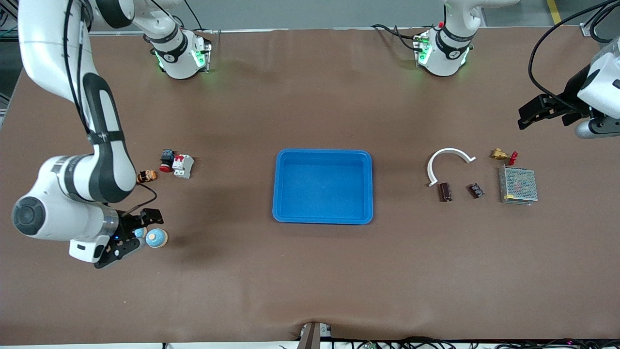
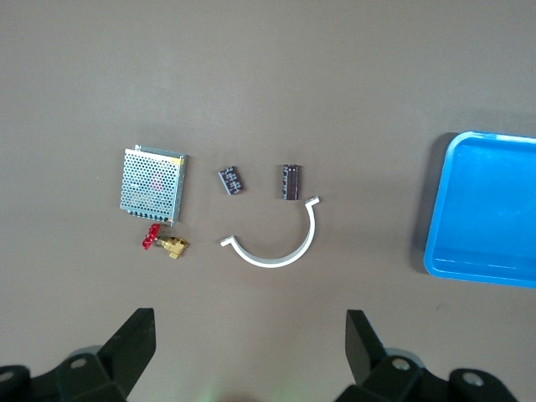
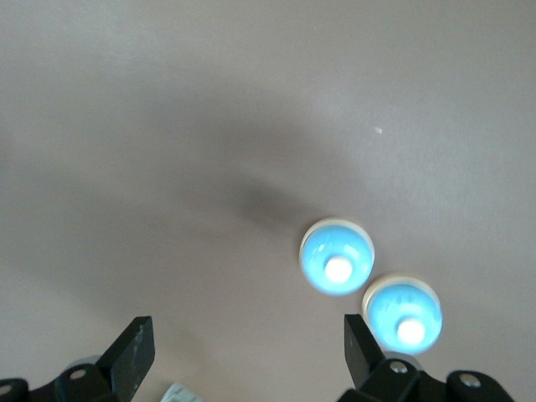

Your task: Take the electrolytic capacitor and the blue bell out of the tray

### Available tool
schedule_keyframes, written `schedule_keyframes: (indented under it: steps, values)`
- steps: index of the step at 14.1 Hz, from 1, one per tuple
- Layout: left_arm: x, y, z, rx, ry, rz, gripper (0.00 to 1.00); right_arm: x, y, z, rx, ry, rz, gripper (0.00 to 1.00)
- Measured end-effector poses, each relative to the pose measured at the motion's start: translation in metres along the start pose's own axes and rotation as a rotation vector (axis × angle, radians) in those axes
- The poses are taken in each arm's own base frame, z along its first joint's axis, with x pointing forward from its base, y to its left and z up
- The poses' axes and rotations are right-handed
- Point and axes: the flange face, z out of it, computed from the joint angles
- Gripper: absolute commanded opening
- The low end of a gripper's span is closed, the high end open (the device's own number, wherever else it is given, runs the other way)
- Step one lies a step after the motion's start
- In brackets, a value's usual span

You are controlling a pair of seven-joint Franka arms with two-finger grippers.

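Blue tray [image 1: 323, 215] bare; no legible writing.

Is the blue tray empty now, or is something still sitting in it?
Empty. The front view shows only the bare blue floor of the tray; the part of it visible in the left wrist view is bare too.

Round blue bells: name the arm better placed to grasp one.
Right. The right gripper, fingers open, hovers close by the two round blue bells; the left gripper waits toward the left arm's end of the table.
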Motion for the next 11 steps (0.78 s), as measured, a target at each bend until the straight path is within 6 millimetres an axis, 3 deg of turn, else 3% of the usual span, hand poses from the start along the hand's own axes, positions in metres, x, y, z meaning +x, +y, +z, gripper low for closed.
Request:
schedule_keyframes:
  steps: [6, 11]
  values:
    - [0.0, 0.0, -0.001, 0.0, 0.003, 0.0, 1.0, -0.039, -0.038, -0.105, 0.032, -0.021, 0.153, 1.0]
    - [0.0, 0.0, -0.002, -0.001, 0.005, 0.0, 1.0, -0.094, -0.056, -0.155, -0.02, -0.022, 0.265, 1.0]
